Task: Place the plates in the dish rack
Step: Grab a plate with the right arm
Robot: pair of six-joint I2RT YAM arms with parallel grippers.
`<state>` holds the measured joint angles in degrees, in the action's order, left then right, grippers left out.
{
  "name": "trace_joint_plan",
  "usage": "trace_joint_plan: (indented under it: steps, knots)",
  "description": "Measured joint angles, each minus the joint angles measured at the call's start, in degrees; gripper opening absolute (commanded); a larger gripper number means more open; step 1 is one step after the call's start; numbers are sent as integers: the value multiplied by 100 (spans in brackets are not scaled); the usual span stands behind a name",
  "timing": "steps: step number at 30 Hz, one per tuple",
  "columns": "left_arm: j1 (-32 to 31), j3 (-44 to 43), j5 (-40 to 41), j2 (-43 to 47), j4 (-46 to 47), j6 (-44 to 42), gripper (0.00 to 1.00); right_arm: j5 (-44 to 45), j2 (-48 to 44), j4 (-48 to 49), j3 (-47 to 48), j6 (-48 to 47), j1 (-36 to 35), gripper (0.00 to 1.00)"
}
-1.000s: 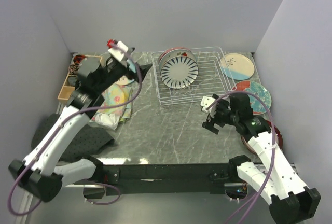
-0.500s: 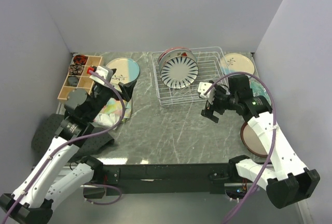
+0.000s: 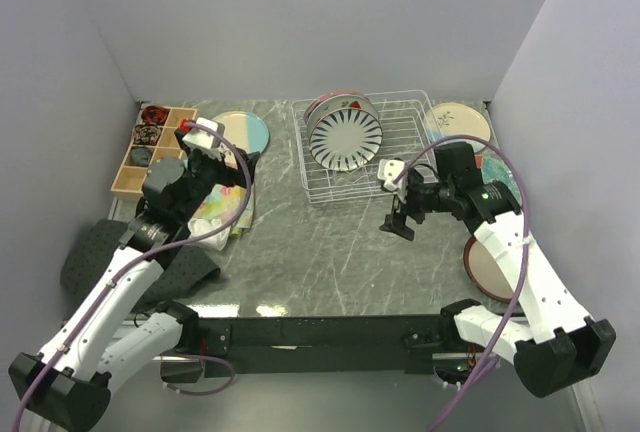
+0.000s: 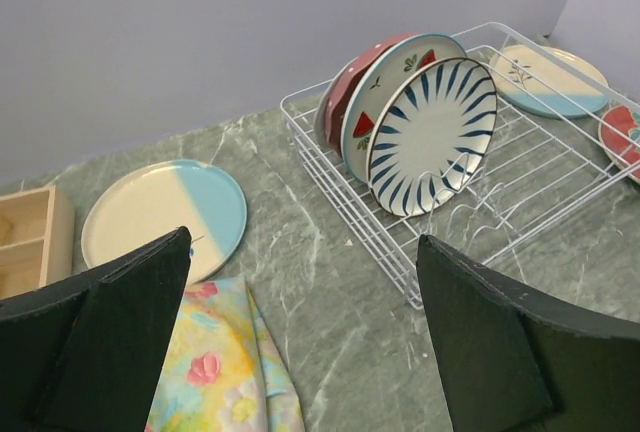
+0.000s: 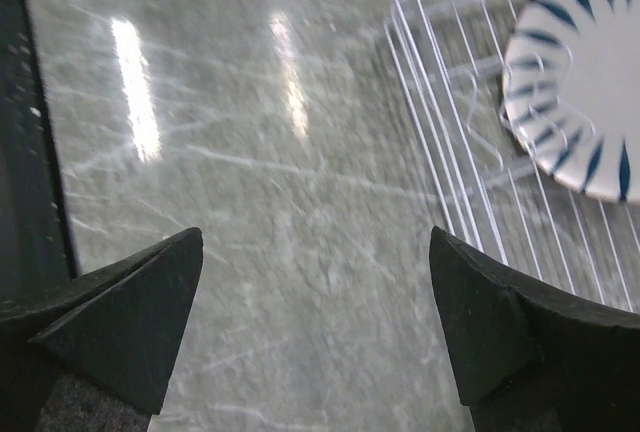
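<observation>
1. The left pincer has drawn back from the rear to above the floral cloth; it is released and empty.
2. The right pincer is released, near the dish rack.
3. Three plates stand in the rack; a cream-and-blue plate lies on the tabletop.

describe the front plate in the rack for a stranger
Find the white wire rack at the table's back. Three plates stand in it; the front plate alone has dark blue stripes fanning from its centre.
</observation>
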<state>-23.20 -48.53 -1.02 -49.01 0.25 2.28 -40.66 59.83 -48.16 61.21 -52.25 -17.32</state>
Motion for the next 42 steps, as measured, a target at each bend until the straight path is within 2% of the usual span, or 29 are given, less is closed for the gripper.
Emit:
trace_joint_plan:
  steps: [5,8,12,17,20,24,27,33,37,42]
  knots:
    - [396,0,0,-37,-37,337,99,-140,601,-74,678,133,-612,100]
    - [894,-20,-203,-284,-11,763,99,-251,662,107,662,378,-935,100]
    - [1869,-125,-1034,-1213,238,1727,99,-363,573,535,442,828,-1029,100]
    - [2632,-332,-2116,-2588,520,2896,100,-162,264,898,48,1246,-938,100]
    - [2715,-422,-2592,-3128,505,3292,99,-20,72,909,46,1425,-503,100]
    - [2699,-424,-2918,-3051,289,3368,100,168,-63,750,81,1473,498,100]
    - [2697,-424,-2970,-2715,13,3268,99,452,-247,581,-24,1451,1215,100]
    - [2623,-203,-2909,-1622,-254,2944,99,1576,-898,372,-678,1320,2319,100]
    - [2518,92,-2907,-1196,-334,2710,100,2422,-1067,442,-1290,1167,2743,100]
    - [2393,343,-2894,-1174,-592,2531,99,3263,-1158,422,-1996,1060,2889,100]
